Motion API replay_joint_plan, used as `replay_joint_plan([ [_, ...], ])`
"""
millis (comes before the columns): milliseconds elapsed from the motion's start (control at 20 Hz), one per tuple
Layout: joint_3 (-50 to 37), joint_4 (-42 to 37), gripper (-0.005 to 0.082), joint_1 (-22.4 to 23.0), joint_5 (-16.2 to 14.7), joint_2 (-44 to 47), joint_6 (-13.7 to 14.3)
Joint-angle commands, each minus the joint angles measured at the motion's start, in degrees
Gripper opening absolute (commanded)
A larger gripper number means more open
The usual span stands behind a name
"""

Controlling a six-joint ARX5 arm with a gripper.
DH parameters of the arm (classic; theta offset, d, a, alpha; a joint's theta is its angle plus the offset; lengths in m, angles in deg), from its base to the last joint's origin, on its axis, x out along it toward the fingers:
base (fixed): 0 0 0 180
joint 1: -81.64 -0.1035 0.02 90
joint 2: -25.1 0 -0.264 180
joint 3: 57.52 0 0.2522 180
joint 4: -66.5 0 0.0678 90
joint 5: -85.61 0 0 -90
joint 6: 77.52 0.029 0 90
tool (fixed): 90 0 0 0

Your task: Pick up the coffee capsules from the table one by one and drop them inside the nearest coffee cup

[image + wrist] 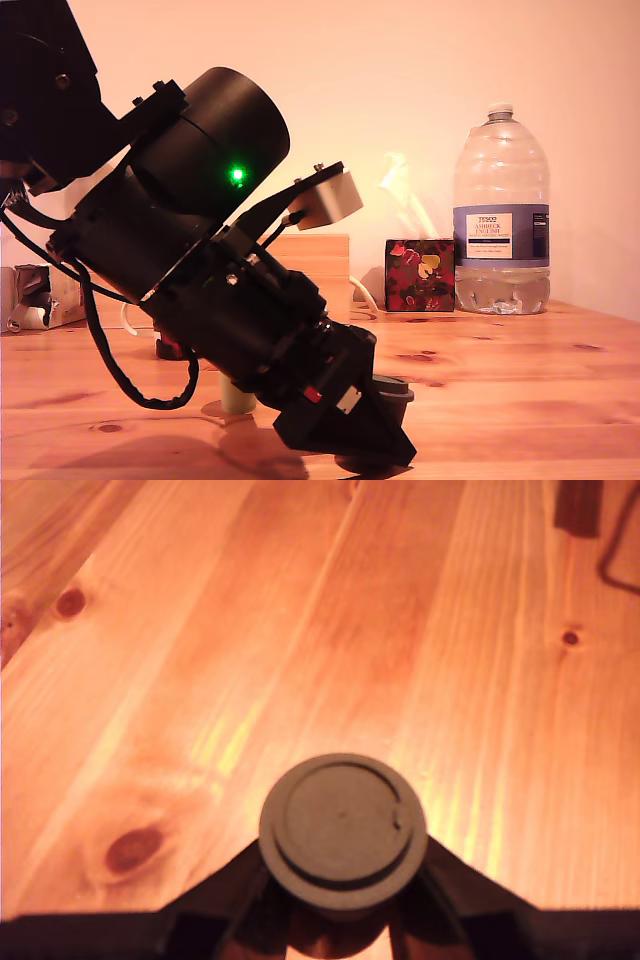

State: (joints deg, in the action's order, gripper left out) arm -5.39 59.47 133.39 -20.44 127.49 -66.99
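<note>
Gripper low over pine table, fingers closed around dark brown capsule, pinching it below ring-marked lid. Pale green capsule stands on table just behind arm. Patterned tissue box well beyond gripper, beside water bottle.

dark brown capsule – upright, lid w/ ring mark | betw. jaws | pine table – dark knots

On the table, the tissue box stands just beside the bottle, at its exterior view's left.
</note>
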Motion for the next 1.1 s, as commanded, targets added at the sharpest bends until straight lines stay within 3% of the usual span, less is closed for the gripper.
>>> replay_joint_plan([
  [0,-1.16,-0.55,0.0178,0.13,-0.20,0.26,-0.02],
  [150,-1.16,-0.15,0.0178,-0.15,-0.17,-2.75,-0.07],
  [400,-1.16,1.84,0.0178,-2.14,-0.13,-11.58,-3.23],
  [550,-1.16,5.70,0.0178,-4.57,0.11,-17.51,-3.19],
  [1050,-1.18,14.80,0.0178,-20.37,2.95,-26.05,-1.03],
])
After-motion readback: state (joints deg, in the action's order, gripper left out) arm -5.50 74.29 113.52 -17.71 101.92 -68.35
